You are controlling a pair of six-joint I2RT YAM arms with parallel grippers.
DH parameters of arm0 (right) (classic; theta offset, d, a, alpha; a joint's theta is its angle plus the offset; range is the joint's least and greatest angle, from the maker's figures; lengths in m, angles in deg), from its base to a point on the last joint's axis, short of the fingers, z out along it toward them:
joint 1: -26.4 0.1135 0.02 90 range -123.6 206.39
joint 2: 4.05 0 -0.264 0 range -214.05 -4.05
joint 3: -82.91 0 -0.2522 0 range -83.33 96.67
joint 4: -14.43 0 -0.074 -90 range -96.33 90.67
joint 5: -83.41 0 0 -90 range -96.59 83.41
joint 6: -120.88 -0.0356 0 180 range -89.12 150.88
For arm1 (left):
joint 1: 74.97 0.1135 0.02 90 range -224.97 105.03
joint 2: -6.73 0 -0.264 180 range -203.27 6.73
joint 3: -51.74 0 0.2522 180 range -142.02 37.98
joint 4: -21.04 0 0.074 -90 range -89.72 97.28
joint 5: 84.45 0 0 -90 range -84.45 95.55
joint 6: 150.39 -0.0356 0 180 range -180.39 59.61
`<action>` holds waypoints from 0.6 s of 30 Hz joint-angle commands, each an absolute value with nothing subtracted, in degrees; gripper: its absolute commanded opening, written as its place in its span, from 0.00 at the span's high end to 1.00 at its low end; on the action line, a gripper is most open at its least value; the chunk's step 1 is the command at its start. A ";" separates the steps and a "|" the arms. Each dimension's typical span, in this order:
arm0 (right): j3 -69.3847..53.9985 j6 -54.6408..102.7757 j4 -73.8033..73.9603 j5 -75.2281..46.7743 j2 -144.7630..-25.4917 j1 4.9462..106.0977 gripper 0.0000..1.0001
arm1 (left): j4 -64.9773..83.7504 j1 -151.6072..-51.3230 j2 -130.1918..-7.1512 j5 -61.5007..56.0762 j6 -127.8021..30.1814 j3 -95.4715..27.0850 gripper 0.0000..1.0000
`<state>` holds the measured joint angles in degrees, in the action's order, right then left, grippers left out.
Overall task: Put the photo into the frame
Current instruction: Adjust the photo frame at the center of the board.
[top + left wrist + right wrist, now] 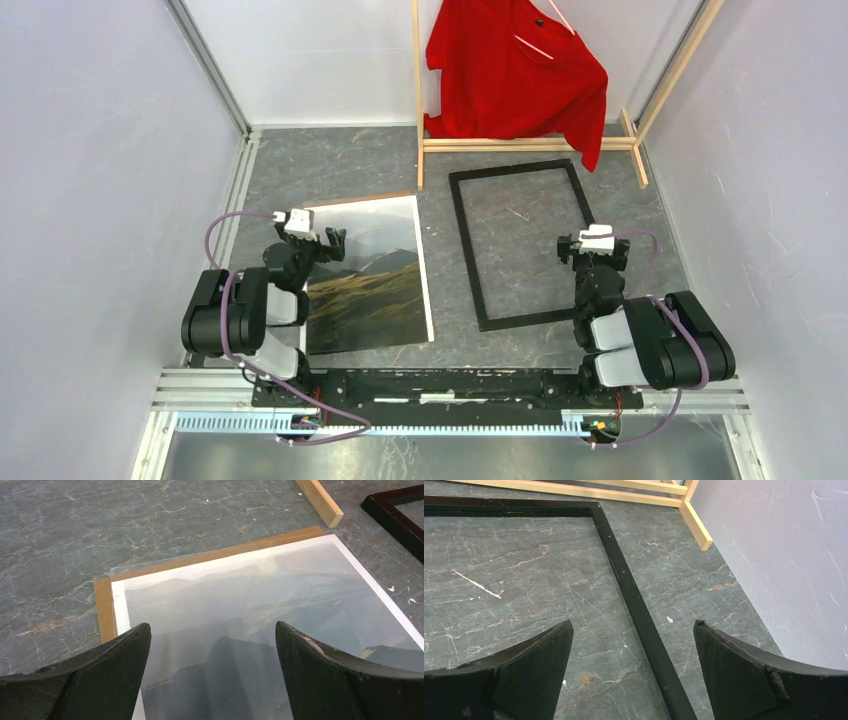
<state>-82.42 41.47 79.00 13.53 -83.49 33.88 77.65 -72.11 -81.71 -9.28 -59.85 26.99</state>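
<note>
The photo (375, 280), a print of hills and cloudy sky with a white border, lies flat left of centre. It rests on a thin brown board (360, 200) whose edge shows behind it. The black frame (468, 250) lies flat to its right with only table inside it. My left gripper (318, 243) hovers open over the photo's far left part, holding nothing. From the left wrist, the photo (250, 600) looks glossy under the gripper (212, 630). My right gripper (593, 252) is open above the frame's right rail (634, 600), its fingers (529, 665) on either side of the rail without touching it.
A wooden clothes rack (530, 145) with a red shirt (515, 75) stands at the back, its base just behind the frame. White walls (100, 150) close in both sides. The brown board (104, 605) sticks out left of the photo.
</note>
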 commanded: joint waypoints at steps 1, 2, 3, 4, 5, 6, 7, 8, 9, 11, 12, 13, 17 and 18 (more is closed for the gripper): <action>-87.69 41.69 80.28 13.20 -82.70 33.70 0.02 | 79.44 -72.17 -81.36 -7.92 -61.52 26.29 0.00; -87.42 41.59 79.94 13.17 -82.83 33.72 0.02 | 79.44 -72.20 -81.40 -7.92 -61.51 26.29 0.00; -87.33 41.52 79.81 13.17 -82.75 33.70 0.02 | 79.44 -72.21 -81.35 -7.97 -61.51 26.24 0.00; -87.33 41.52 79.79 13.12 -82.82 33.71 0.02 | 79.18 -72.24 -81.41 -7.92 -61.49 26.12 0.00; -87.37 41.52 79.83 13.14 -82.85 33.74 0.02 | 78.72 -72.23 -81.62 -8.32 -61.57 25.72 0.00; -87.38 41.52 79.83 13.07 -82.70 33.69 0.02 | 78.97 -72.18 -81.63 -8.36 -61.52 25.79 0.00; -87.37 41.14 79.91 14.85 -82.33 33.76 0.02 | 79.23 -72.21 -81.33 -8.41 -61.48 26.07 0.00; -86.79 39.91 77.59 17.31 -81.27 33.73 0.02 | 79.39 -72.00 -81.02 -8.09 -61.01 26.14 0.00; -85.38 38.29 73.55 21.11 -79.58 33.69 0.02 | 77.92 -71.53 -80.33 -8.00 -60.63 25.63 0.00; -76.81 33.51 54.24 27.48 -76.09 33.65 0.02 | 72.59 -71.06 -77.97 -8.05 -60.57 23.81 0.00; -71.56 31.75 44.19 29.04 -75.53 33.61 0.02 | 68.47 -70.87 -76.43 -8.18 -60.57 22.20 0.00; -66.87 31.34 36.55 27.40 -75.54 33.63 0.02 | 63.19 -70.78 -74.87 -8.10 -60.57 20.13 0.00; -50.90 14.75 12.33 17.95 -80.46 32.50 0.02 | 38.83 -70.83 -71.61 -8.52 -64.22 9.34 0.00; -48.92 11.63 9.23 12.97 -81.22 31.59 0.02 | 35.15 -70.82 -71.07 -8.53 -65.45 7.46 0.00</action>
<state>-59.95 27.96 35.85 22.69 -78.74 33.38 56.25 -71.11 -74.52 -9.30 -60.51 16.37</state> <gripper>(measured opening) 0.982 0.997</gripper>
